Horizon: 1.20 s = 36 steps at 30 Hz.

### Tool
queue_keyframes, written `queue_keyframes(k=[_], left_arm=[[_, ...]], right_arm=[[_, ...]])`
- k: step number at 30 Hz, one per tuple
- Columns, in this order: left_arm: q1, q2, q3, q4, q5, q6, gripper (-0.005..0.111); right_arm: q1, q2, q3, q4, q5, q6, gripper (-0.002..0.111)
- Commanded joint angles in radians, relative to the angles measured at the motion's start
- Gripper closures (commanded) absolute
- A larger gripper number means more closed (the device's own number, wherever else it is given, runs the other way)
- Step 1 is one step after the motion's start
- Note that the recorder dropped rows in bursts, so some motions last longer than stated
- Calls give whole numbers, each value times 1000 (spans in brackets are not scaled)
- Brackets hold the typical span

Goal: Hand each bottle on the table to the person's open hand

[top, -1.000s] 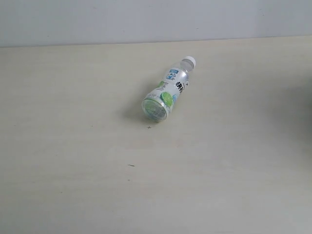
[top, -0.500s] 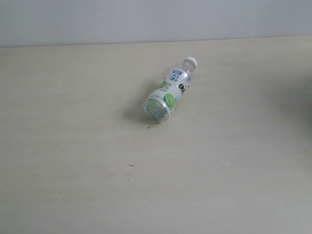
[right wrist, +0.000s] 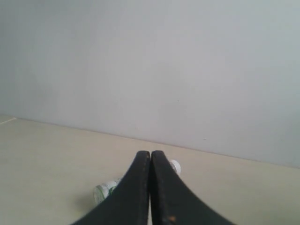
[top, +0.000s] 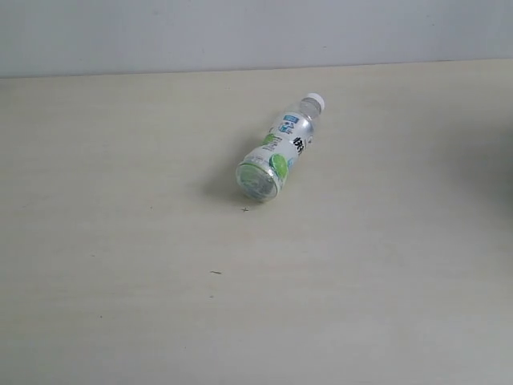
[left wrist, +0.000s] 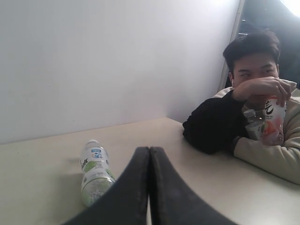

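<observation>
1 green-label bottle (top: pixel 276 152) lies on its side on the tabletop (top: pixel 120 281). The left fingers (left wrist: pixel 136 187) and right fingers (right wrist: pixel 138 187) are pressed closed, holding nothing.

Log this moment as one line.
clear plastic green-and-blue-labelled bottle: lying on cream table | left gripper: shut, empty | right gripper: shut, empty

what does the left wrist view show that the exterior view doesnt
Only the left wrist view: the shut left gripper, and a person in a black sleeve holding a pink-labelled bottle near the face. Only the exterior view: tiny dark specks on the table. Both: the green-and-blue bottle lying on its side on the table, untouched, with the pale wall behind.
</observation>
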Motion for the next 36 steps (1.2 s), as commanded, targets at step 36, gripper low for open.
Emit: queue_keyframes(k=[36], left_arm=[[2, -2, 3, -2, -4, 0, 106]], right_arm=[[1, -3, 39, -5, -32, -8, 108]])
